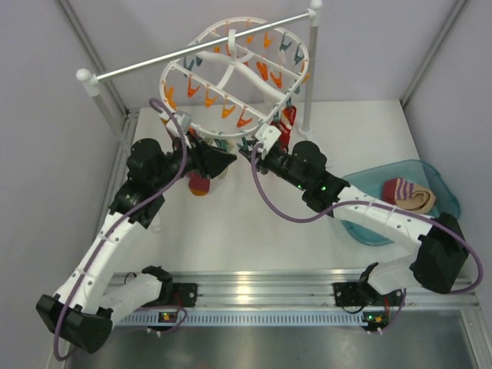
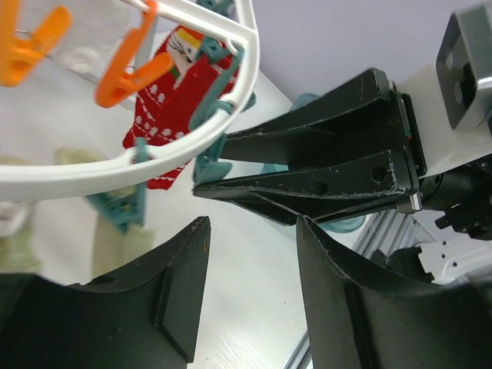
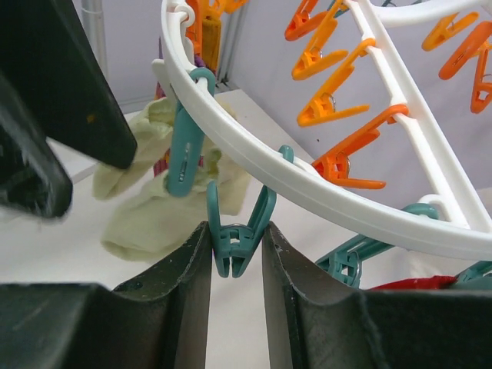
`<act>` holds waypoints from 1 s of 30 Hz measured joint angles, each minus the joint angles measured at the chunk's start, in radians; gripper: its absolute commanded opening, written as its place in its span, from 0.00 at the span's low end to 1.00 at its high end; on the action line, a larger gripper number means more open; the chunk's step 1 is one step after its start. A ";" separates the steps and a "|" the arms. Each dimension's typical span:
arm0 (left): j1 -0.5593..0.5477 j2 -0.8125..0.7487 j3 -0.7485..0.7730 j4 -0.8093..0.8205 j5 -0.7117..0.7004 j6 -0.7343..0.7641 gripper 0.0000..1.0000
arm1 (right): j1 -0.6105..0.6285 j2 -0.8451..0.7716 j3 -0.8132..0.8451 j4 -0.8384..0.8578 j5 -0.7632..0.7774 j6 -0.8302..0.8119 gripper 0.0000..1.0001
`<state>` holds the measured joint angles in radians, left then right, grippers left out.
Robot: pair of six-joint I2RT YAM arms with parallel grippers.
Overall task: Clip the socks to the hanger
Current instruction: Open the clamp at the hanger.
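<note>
Teal first: right gripper (image 3: 234,231) nearly closed, pinching a teal clip (image 3: 233,250) under the hanger (image 3: 254,165) rim, one finger on each flank. Clip mouth sprung open or not: can't tell from here.

Left gripper (image 2: 254,227) half open, empty, parked just beside the right one under the same rim.

Socks (image 1: 407,194) off in the blue tub (image 1: 446,188) at far right, well apart from both grippers, not held.

Pale cloth (image 3: 146,215) already hanging from a neighbouring clip. Possibly another sock, too blurred to match to the striped pair. Also on the frame: red patterned sock (image 2: 173,115).

Progress call: early for this pair.
- Done: clip reached and squeezed.
- Left: fetch a sock from the tub, feed the cuff into the opened clip, release, repeat for the second.

Awkward bit: clip squeezed with no sock in hand for it.
</note>
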<state>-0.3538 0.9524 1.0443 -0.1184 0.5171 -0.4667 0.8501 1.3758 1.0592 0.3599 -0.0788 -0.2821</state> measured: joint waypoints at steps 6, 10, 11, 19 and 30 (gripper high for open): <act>-0.121 0.061 0.004 0.007 -0.086 0.058 0.53 | 0.034 0.000 0.031 -0.060 0.072 -0.005 0.00; -0.127 0.087 0.008 0.018 -0.174 0.073 0.52 | 0.052 -0.002 0.035 -0.090 0.109 -0.004 0.00; -0.127 0.092 0.009 0.022 -0.189 0.073 0.52 | 0.056 -0.002 0.035 -0.096 0.115 -0.003 0.00; -0.142 0.134 0.023 0.037 -0.246 0.072 0.46 | 0.065 -0.002 0.037 -0.104 0.142 0.017 0.00; -0.146 0.145 0.023 0.056 -0.251 0.033 0.12 | 0.066 -0.002 0.057 -0.133 0.130 0.055 0.31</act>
<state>-0.5003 1.0977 1.0676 -0.0620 0.2665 -0.4339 0.9161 1.3735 1.1164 0.2272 0.0513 -0.2272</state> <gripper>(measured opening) 0.203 0.278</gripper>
